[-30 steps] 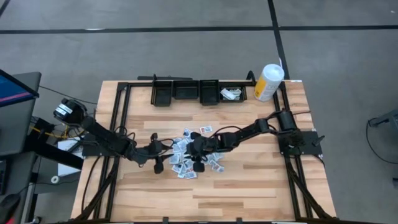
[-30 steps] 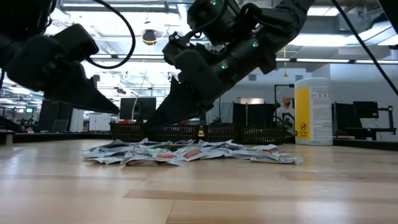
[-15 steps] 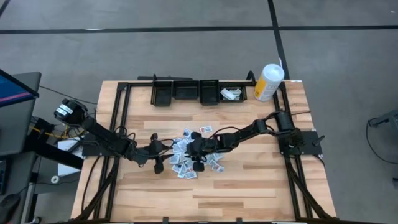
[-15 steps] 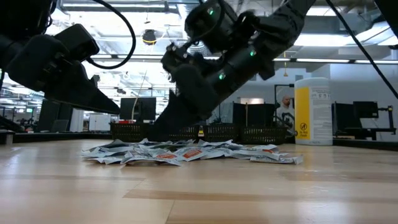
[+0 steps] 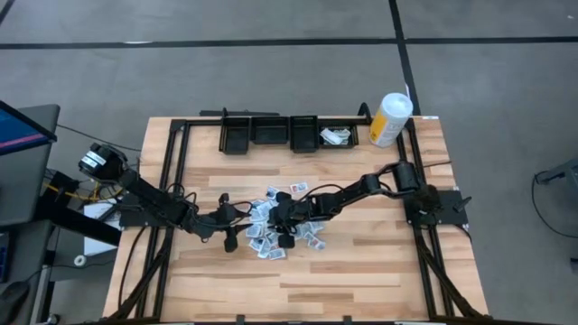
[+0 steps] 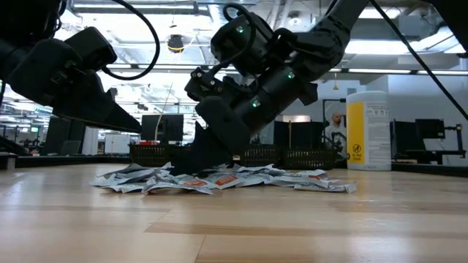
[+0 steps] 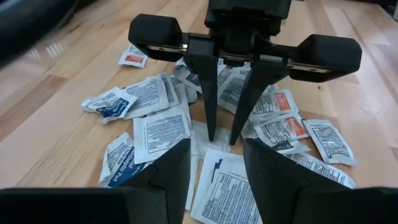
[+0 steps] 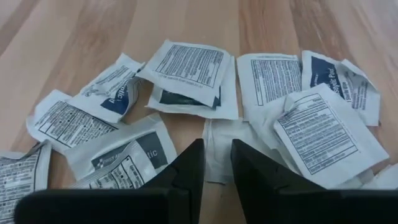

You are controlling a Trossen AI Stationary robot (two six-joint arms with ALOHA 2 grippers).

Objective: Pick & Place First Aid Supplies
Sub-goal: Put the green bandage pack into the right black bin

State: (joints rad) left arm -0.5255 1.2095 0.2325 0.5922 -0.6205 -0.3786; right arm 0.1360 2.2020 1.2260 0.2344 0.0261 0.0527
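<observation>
You can't read the print on the packets (image 5: 271,236) from above. The right gripper (image 6: 191,157) hides the packet under its tips, and a distant person (image 6: 335,131) stays blurred.

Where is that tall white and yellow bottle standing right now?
In the high view the bottle stands upright at the table's far right corner, just right of the row of black bins, well clear of the pile of packets mid-table.

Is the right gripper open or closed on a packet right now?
Open, narrowly. The right gripper has its fingertips down on the packet pile with a visible gap between them and no packet pinched.
</observation>
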